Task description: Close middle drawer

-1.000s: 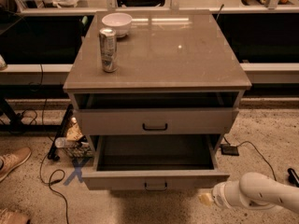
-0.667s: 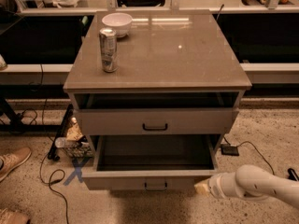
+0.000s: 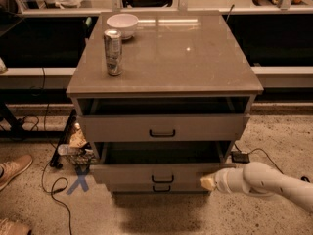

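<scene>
The middle drawer (image 3: 146,173) is a grey wood-grain drawer with a small black bar handle (image 3: 162,179). It stands partly open, its dark tray (image 3: 161,153) showing below the top drawer. My gripper (image 3: 208,182), at the end of a white arm (image 3: 274,182) coming in from the lower right, is against the right end of the middle drawer's front panel.
The top drawer (image 3: 161,127) is slightly open. The bottom drawer's handle (image 3: 161,189) shows just below the middle front. A can (image 3: 113,53) and a white bowl (image 3: 122,22) stand on the cabinet top (image 3: 195,58). Cables, clutter (image 3: 73,148) and a shoe (image 3: 12,169) lie on the left floor.
My arm has moved left from the lower right up to the middle drawer's front. The drawer has slid partway in and shows less of its tray.
</scene>
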Controlling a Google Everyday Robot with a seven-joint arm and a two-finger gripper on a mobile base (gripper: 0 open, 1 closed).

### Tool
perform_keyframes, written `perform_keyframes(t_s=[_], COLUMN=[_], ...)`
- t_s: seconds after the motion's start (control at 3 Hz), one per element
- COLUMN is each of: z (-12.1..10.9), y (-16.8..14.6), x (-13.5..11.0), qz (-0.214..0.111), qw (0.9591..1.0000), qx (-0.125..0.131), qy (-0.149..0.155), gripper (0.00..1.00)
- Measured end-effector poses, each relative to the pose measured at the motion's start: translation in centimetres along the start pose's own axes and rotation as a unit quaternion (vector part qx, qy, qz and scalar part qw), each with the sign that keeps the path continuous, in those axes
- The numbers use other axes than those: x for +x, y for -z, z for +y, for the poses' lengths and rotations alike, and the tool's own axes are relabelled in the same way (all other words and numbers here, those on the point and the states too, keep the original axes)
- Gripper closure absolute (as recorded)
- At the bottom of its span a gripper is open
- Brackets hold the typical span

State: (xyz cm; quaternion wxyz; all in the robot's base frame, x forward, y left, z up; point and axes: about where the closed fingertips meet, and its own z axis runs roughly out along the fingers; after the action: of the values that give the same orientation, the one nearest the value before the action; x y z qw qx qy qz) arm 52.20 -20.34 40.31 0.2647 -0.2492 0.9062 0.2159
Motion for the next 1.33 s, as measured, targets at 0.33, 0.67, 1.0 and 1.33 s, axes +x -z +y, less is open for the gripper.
perform_keyframes(t_s=[0.33,0.67,1.0,1.33], z=[-1.8,-2.8,-2.2,-0.1], y=[-1.1,-2.0,-1.4,1.1], x=[-3.2,-5.4,-5.0,-2.2], qz=[-0.038,-0.062,-0.08,-0.08], qw=[0.9993,0.998,0.9967,0.9967], qx=[0.004,0.004,-0.001,-0.013], qy=[0.003,0.006,0.009,0.002], gripper=[1.0,1.0,1.0,1.0])
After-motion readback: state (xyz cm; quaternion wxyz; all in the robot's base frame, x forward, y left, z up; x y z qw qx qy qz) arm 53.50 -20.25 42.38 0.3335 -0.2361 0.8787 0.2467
